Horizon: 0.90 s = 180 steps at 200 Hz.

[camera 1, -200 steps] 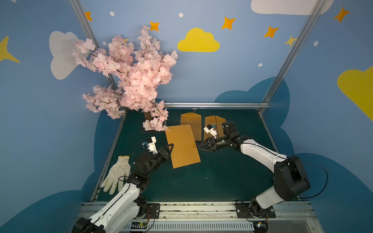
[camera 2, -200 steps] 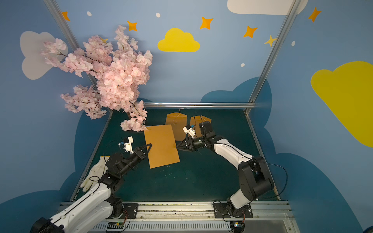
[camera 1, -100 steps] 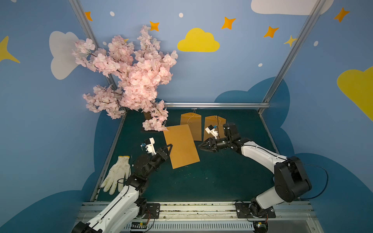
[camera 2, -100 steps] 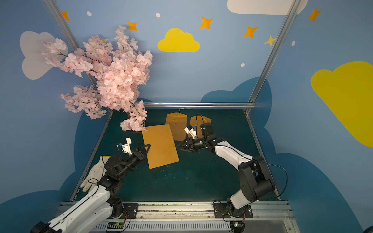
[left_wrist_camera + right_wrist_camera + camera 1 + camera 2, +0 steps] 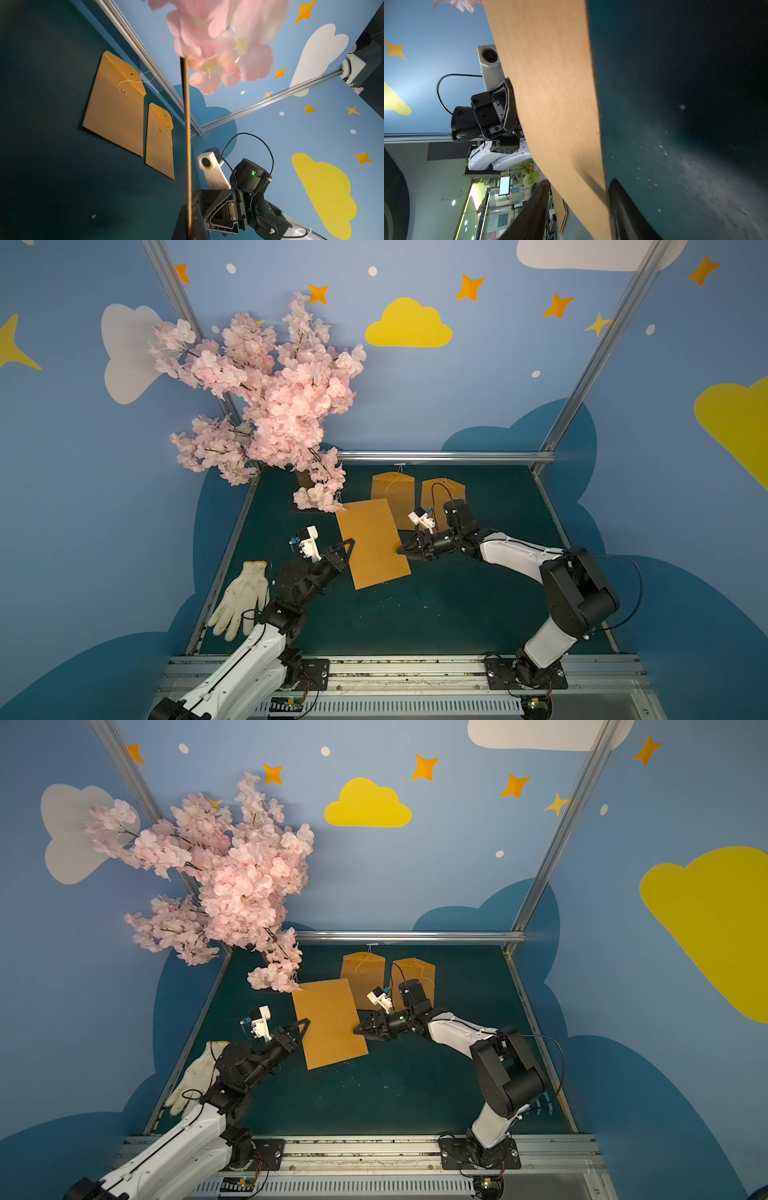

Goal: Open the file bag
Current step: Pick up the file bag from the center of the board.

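A large plain brown file bag (image 5: 372,543) (image 5: 328,1023) hangs tilted over the green table; its clasp is hidden. My left gripper (image 5: 349,545) (image 5: 305,1024) is shut on its left edge. The left wrist view shows the file bag (image 5: 186,124) edge-on as a thin line running into the left gripper (image 5: 189,220). My right gripper (image 5: 401,549) (image 5: 356,1029) is at the opposite edge. In the right wrist view the right gripper (image 5: 579,184) is open, with the file bag (image 5: 554,104) edge between its spread fingers (image 5: 623,207) and a gap on one side.
Two smaller brown envelopes (image 5: 390,493) (image 5: 442,497) with string clasps lie flat at the back of the table. A pink blossom tree (image 5: 274,406) overhangs the back left. A white glove (image 5: 243,597) lies off the table's left rail.
My right gripper's jaws have spread wider at the bag's right edge and shifted slightly towards the front. The left gripper keeps its hold; the bag has barely moved.
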Available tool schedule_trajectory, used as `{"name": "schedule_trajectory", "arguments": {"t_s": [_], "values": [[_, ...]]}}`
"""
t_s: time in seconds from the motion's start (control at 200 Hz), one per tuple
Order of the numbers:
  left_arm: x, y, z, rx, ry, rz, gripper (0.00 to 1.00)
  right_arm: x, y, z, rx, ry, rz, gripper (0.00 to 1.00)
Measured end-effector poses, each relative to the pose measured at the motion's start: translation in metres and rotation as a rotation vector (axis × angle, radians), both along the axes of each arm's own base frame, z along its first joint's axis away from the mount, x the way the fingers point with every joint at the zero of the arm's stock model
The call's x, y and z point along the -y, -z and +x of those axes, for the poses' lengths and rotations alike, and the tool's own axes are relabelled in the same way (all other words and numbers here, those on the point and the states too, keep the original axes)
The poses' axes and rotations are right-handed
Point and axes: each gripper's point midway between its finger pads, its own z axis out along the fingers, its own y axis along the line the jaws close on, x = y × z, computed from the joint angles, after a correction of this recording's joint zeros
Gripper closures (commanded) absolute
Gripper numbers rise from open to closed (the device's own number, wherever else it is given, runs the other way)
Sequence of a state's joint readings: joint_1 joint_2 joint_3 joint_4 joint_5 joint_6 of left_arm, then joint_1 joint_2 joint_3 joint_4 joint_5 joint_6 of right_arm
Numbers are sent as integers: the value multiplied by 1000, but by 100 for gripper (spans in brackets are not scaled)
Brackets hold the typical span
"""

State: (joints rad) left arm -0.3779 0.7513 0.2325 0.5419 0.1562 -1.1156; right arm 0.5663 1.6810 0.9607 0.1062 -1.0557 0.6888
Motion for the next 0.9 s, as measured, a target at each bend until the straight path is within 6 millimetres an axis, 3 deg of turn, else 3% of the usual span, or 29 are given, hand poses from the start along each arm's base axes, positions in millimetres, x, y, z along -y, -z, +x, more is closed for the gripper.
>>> {"name": "schedule_trajectory", "arguments": {"t_s": [0.34,0.651,0.756,0.901], "values": [[-2,0,1,0,-5,0,97,-6,4,-9,-24,-27,53,61],[-3,4,1,-13,-11,-3,96,-12,-3,-14,-25,-65,108,93],[-4,12,1,-37,-15,8,84,-12,-3,-15,-20,-72,112,96],[-2,27,-3,-88,0,48,54,-11,-3,-18,-10,-83,110,97]]}}
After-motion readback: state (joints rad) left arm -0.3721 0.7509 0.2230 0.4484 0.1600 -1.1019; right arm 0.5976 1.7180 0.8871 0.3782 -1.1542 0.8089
